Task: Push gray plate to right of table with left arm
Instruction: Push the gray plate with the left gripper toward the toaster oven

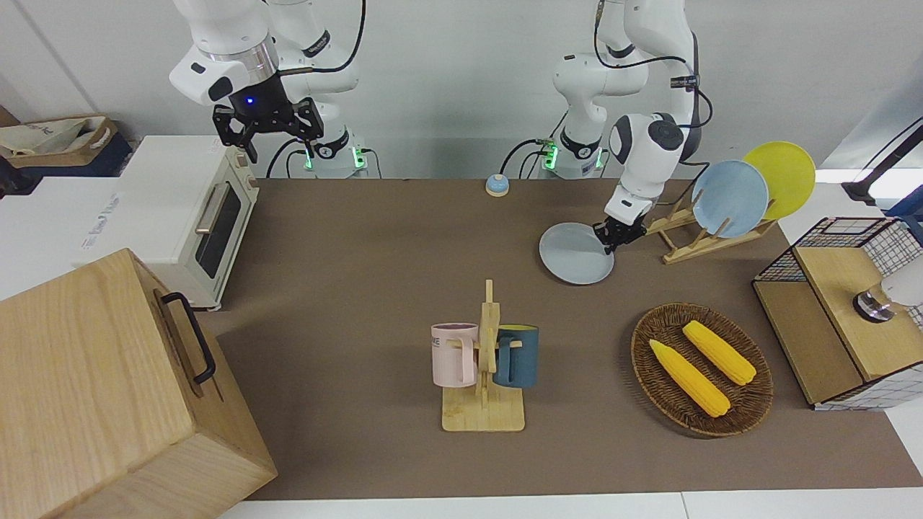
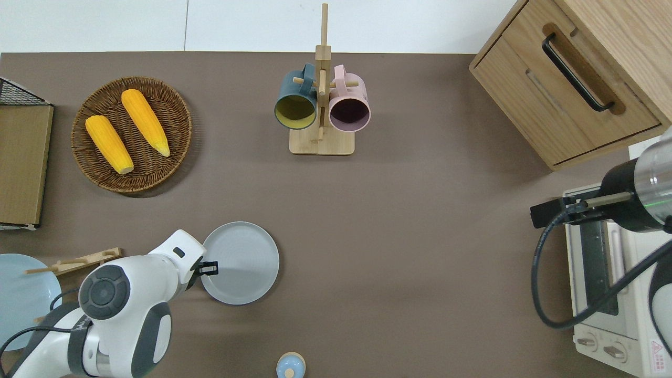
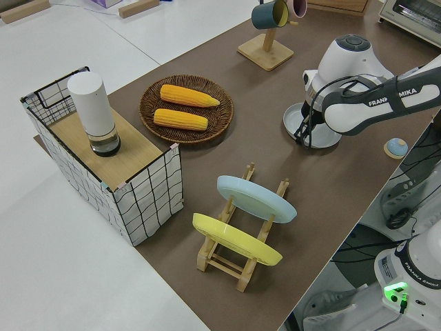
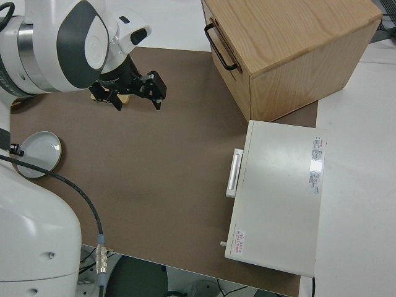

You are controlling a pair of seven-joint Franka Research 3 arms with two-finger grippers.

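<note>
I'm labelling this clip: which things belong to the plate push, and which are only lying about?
In the job: gray plate, left hand, table.
Lying about: mug rack, corn basket, plate rack, toaster oven, wooden cabinet.

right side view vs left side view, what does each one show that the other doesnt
Only the right side view shows the right gripper, open and parked; it also shows more of the white toaster oven and the wooden cabinet. Only the left side view shows the basket of corn, the plate rack and the wire crate. Both show the gray plate on the brown table.
</note>
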